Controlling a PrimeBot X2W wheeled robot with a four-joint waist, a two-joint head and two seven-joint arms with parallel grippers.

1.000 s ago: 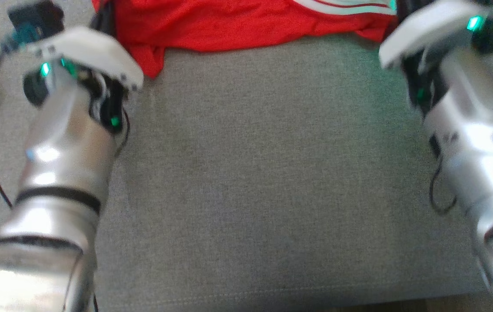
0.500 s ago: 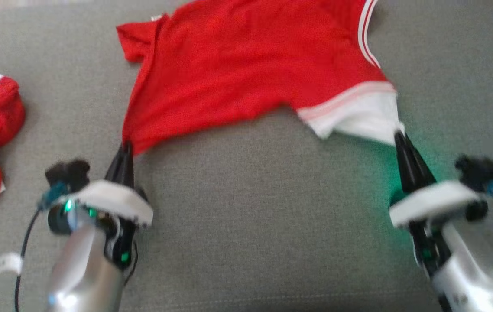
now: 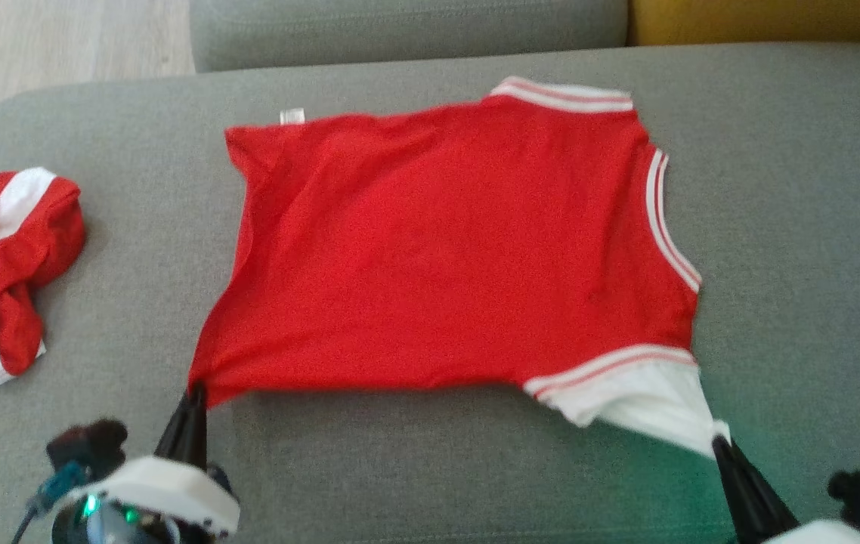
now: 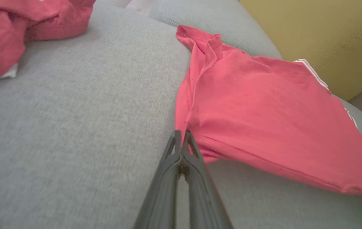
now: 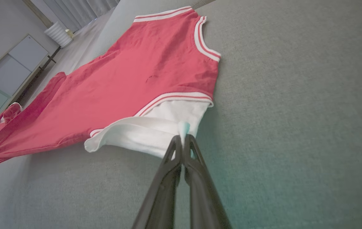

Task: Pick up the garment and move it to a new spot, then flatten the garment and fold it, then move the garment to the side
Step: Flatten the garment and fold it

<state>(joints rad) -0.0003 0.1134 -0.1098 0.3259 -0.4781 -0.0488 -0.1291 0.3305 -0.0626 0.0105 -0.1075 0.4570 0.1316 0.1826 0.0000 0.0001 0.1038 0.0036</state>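
Your garment (image 3: 445,249) lies spread mid-frame on the grey sofa (image 3: 430,468). Your left hand (image 3: 193,394) is clamped on its lower-left hem corner, and your right hand (image 3: 719,444) on the white sleeve at lower right. It looks light and limp, so grip the corners and pull evenly.

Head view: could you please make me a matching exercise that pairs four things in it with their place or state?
Things:
1. left gripper
2. right gripper
3. bunched red and white cloth
4. yellow cushion

Places or states:
A. at the far right, beyond the grey seat
B. shut on the white corner of the spread garment
C. lying apart at the seat's left end
D. shut on the spread garment's red corner

Pairs: 1-D, 2-B, 3-C, 4-A.
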